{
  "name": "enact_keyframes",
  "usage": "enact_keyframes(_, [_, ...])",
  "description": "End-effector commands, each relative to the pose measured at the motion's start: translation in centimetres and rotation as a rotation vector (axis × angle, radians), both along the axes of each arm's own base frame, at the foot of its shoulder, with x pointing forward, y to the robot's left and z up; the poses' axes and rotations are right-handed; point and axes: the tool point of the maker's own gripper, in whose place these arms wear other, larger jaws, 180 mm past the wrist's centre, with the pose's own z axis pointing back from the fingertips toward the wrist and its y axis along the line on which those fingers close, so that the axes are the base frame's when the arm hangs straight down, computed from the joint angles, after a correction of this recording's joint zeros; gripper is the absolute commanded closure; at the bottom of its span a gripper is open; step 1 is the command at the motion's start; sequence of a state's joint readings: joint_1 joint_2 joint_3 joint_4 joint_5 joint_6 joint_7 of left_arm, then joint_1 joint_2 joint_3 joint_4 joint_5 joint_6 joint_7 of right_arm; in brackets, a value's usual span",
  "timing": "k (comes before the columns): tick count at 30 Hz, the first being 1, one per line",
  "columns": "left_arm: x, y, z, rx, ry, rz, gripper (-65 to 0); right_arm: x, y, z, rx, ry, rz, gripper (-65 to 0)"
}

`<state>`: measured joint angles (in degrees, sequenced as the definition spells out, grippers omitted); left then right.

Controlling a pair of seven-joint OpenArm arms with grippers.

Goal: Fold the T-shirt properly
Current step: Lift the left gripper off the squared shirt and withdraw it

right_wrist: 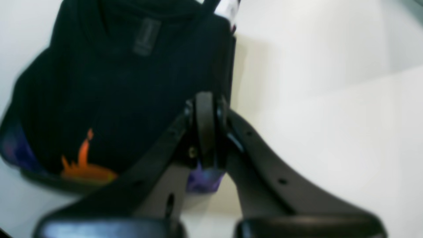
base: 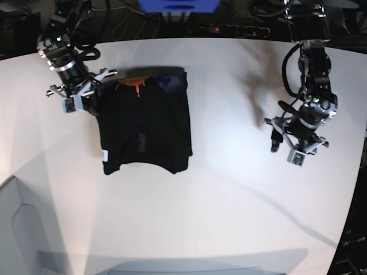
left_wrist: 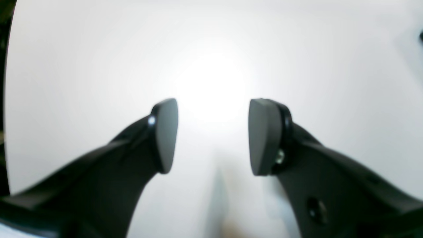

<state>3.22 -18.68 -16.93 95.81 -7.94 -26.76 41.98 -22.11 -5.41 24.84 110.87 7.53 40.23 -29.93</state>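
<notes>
1. The white tabletop [base: 229,189] carries everything.
2. The black T-shirt [base: 143,129] lies folded on the tabletop's far left part.
3. The right hand [right_wrist: 205,132] is closed and empty above the T-shirt's edge.
4. The left hand [left_wrist: 213,135], well right of the T-shirt, hangs released and holds nothing.

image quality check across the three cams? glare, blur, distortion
Left wrist: table blown out by central glare, fingers soft. Right wrist: all blurred, T-shirt smeared, purple print soft at its edge. Base: sharp, fisheye curves the table edge, long arm shadows.
</notes>
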Motion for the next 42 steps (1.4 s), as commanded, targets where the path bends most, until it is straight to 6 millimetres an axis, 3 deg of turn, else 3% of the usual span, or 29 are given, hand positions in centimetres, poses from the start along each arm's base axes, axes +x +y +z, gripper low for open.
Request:
enact_keyframes(1, [0.5, 0.1, 1.3, -0.003, -0.047, -0.003, -32.7, 0.3, 0.0, 0.4, 0.012, -0.023, -0.004, 0.0])
enact_keyframes(7, [-1.0, 0.7, 0.1, -0.006, -0.011, 0.017, -32.7, -0.9, 0.1, -3.2, 0.066, 0.066, -0.023, 0.0])
enact_keyframes(11, [-1.8, 1.2, -0.3, -0.002, 0.001, 0.034, -32.7, -1.4, -0.4, -3.6, 0.077, 0.046, -0.03, 0.0])
enact_keyframes(18, [-3.2, 0.7, -0.4, 0.009, 0.01, 0.015, -32.7, 0.1, -0.1, 2.3, 0.015, -0.122, 0.002, 0.0])
enact_keyframes(21, [-4.1, 0.5, -0.6, 0.013, 0.021, 0.009, -32.7, 0.9, 1.4, 2.7, 0.036, -0.143, 0.04, 0.0])
enact_keyframes(26, [-5.7, 1.4, -1.2, 0.011, 0.045, 0.046, -32.7, 0.3, 3.3, -0.2, 0.101, -0.066, 0.071, 0.0])
enact_keyframes(30, [-6.7, 3.0, -1.4, -0.003, 0.045, 0.12, -32.7, -0.8, 3.6, -3.9, 0.148, 0.031, 0.056, 0.0])
enact_keyframes(33, [-7.5, 3.6, -1.7, 0.001, 0.059, 0.139, -32.7, -1.2, 3.6, -4.7, 0.156, 0.056, 0.052, 0.0])
enact_keyframes(35, [-7.8, 3.7, -1.9, 0.002, 0.067, 0.141, -32.7, -0.9, 3.3, -3.9, 0.144, 0.031, 0.05, 0.0])
enact_keyframes(38, [-8.6, 4.3, -2.2, 0.007, 0.082, 0.159, -32.7, -0.7, 3.6, -1.0, 0.116, -0.039, 0.066, 0.0])
enact_keyframes(42, [-9.8, 4.5, -2.6, -0.006, 0.095, 0.192, -32.7, -0.5, 7.3, 2.2, 0.154, -0.112, 0.131, 0.0])
